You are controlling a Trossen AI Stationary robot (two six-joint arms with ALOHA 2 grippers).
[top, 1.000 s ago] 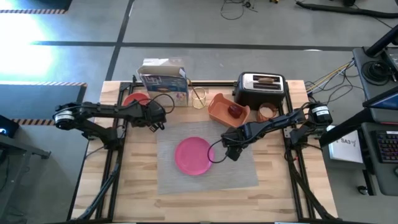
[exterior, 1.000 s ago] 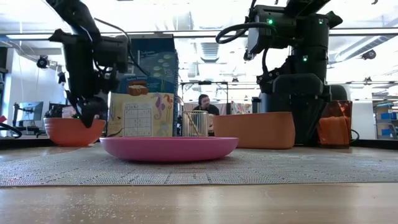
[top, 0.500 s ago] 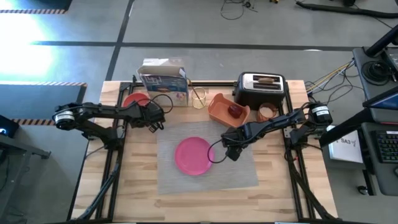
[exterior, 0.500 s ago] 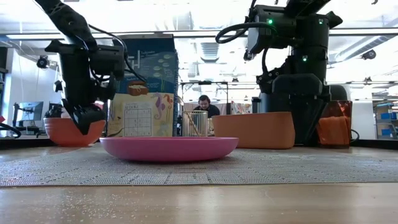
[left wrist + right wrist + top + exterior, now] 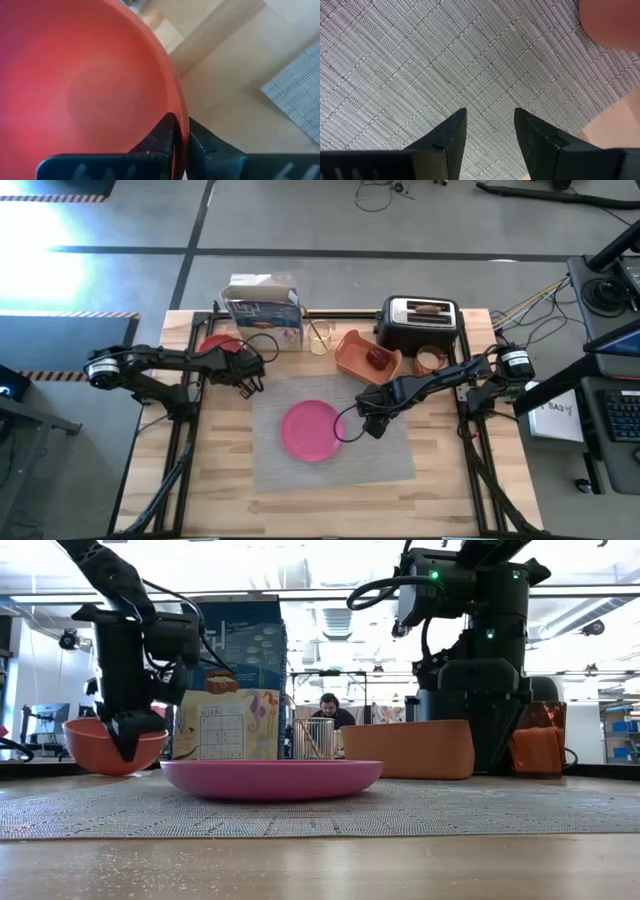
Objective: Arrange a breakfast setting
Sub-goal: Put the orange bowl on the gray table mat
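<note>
The orange bowl (image 5: pixel 218 344) stands at the table's far left and also shows in the low view (image 5: pixel 90 745). My left gripper (image 5: pixel 243 369) is shut on its rim. The round pink plate (image 5: pixel 311 430) lies on the grey placemat (image 5: pixel 330 470). My right gripper (image 5: pixel 371 426) is open and empty above the placemat (image 5: pixel 445 60), just right of the plate (image 5: pixel 615 20). The red apple (image 5: pixel 378 357) lies in the orange tray (image 5: pixel 352 360). The small orange cup (image 5: pixel 430 360) stands right of the tray. The toast slice (image 5: pixel 427 307) sticks up from the toaster. A wooden utensil stands in the wire holder. My left gripper pinches the bowl's rim (image 5: pixel 179 125) on the side toward the placemat. One finger (image 5: pixel 159 137) is inside the bowl and the other (image 5: pixel 202 145) is outside. The fingers come from above, pointing down (image 5: pixel 125 740). Whether the bowl's bottom is off the table I cannot tell.
A cereal box (image 5: pixel 262 310) and a wire holder (image 5: pixel 320 337) stand at the far edge, right of the bowl. The black-and-silver toaster (image 5: pixel 420 325) stands at the far right. Bare wood shows left of and in front of the placemat.
My left gripper has gone down and a little toward the table's left edge, onto the bowl's rim. In the low view the bowl now stands slightly farther left, with its left rim higher than before. My right arm has kept still.
</note>
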